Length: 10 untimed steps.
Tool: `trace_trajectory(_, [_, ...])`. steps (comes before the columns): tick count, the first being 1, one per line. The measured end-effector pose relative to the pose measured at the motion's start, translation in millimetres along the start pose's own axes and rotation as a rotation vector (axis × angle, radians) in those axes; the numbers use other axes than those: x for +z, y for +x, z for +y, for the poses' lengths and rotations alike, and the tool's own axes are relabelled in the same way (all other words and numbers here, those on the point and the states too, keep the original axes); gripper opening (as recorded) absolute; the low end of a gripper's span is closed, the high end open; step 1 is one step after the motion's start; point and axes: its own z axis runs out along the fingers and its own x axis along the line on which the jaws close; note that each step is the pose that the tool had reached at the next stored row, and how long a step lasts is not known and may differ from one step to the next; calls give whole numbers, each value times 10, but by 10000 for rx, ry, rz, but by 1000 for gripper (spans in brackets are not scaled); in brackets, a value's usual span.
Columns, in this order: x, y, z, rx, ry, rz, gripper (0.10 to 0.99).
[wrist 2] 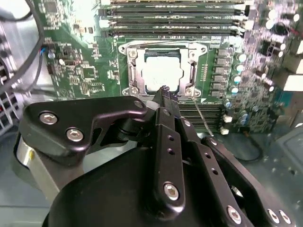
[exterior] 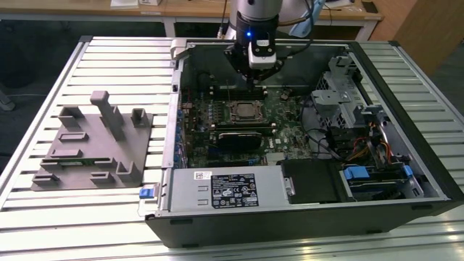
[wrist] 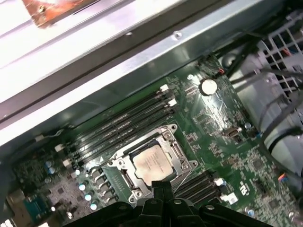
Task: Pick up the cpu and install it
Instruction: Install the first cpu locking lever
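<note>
the fingers (wrist 2: 164,97) are pressed together with nothing between them, tips hanging just above the near edge of the socket (wrist 2: 162,71). the cpu (wrist 2: 162,74) lies flat inside that metal-rimmed frame, silvery top up, at 12 o'clock from the tips in the second wrist view. around it spreads the green board (wrist: 213,137), inside the open computer case (exterior: 406,81) on the slatted table (exterior: 94,217). at 9 o'clock from the case in the exterior view sits a grey fixture (exterior: 91,147).

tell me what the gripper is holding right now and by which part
Nothing. The gripper has its fingers closed together with nothing between them, above the cpu, which sits in the socket frame on the motherboard.
</note>
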Motion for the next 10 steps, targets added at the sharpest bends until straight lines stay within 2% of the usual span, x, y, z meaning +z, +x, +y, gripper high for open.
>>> trace_trajectory(10, [10, 0, 0, -1812, -59, 39, 106])
